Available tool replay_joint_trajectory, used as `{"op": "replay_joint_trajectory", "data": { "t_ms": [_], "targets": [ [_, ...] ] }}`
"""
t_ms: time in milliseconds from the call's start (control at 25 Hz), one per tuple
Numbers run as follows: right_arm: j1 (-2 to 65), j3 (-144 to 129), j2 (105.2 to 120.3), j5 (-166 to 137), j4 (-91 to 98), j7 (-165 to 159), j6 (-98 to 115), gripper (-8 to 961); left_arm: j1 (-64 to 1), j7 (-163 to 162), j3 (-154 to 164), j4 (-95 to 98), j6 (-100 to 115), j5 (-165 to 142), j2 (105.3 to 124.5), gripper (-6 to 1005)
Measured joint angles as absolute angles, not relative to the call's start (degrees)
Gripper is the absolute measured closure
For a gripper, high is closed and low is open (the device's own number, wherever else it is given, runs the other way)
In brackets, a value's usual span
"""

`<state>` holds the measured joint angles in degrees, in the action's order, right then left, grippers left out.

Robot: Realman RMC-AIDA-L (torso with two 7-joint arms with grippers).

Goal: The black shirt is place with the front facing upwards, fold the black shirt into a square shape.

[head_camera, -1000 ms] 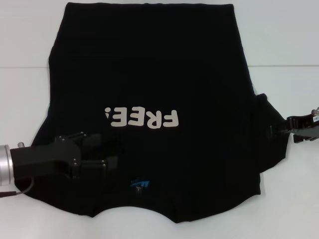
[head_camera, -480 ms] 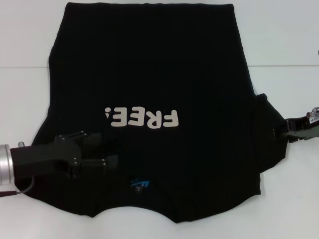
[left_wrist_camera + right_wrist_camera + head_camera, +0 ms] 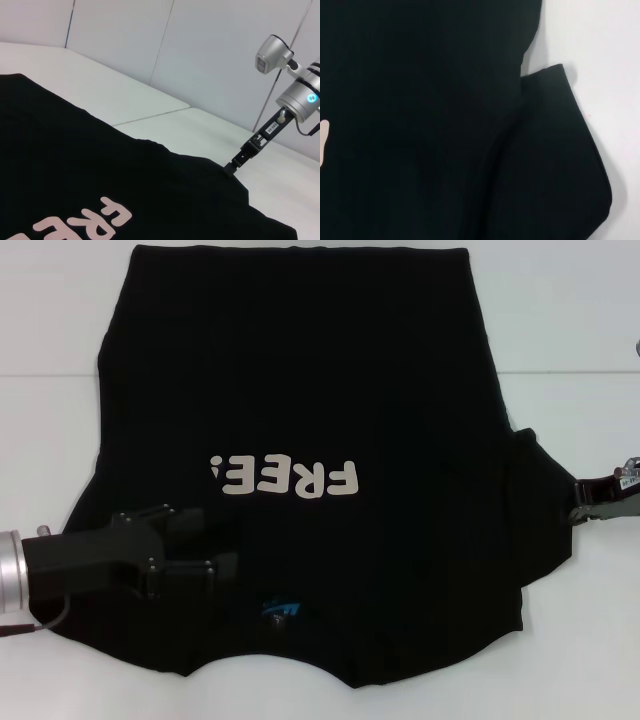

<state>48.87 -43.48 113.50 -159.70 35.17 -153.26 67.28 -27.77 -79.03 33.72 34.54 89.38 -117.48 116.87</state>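
The black shirt (image 3: 300,370) lies flat on the white table (image 3: 50,310), front up, with its white "FREE!" print (image 3: 290,478) and its blue neck label (image 3: 283,608) toward me. Its left side looks folded inward and covers the end of the print. My left gripper (image 3: 220,540) is open and low over the shirt's near left shoulder. My right gripper (image 3: 582,500) is at the outer edge of the right sleeve (image 3: 545,510). The left wrist view shows the right gripper (image 3: 234,165) with its tip at the shirt's (image 3: 75,165) edge. The right wrist view shows shirt (image 3: 420,125) and sleeve (image 3: 555,165).
A table seam (image 3: 560,373) runs across behind the shirt. White wall panels (image 3: 210,55) stand beyond the table. Bare table shows on both sides of the shirt and at the near right corner (image 3: 590,660).
My right gripper has come down slightly and begun closing at the sleeve's edge. The sleeve, the shirt and my left gripper have stayed in place.
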Motion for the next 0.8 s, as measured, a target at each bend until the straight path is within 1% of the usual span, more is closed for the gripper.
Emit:
{"op": "replay_joint_trajectory", "data": {
  "t_ms": [200, 320, 640, 800],
  "targets": [
    [48.71, -43.51, 113.53, -159.68, 35.72, -152.98, 66.94, 938, -27.77, -79.08, 33.70, 34.54, 89.39, -117.50, 116.77, 40],
    [47.96, -43.44, 113.46, -159.49, 37.28, -152.51, 66.66, 941, -27.61, -79.08, 33.64, 34.54, 89.42, -117.45, 116.72, 40],
    [44.32, -42.48, 112.45, -155.72, 42.31, -151.27, 68.59, 948, -27.74, -79.19, 33.64, 34.54, 89.51, -117.49, 116.63, 42],
    [43.12, -42.35, 112.24, -154.09, 44.03, -150.82, 69.21, 949, -27.77, -79.20, 33.59, 34.54, 89.56, -117.53, 116.62, 42]
  ]
}}
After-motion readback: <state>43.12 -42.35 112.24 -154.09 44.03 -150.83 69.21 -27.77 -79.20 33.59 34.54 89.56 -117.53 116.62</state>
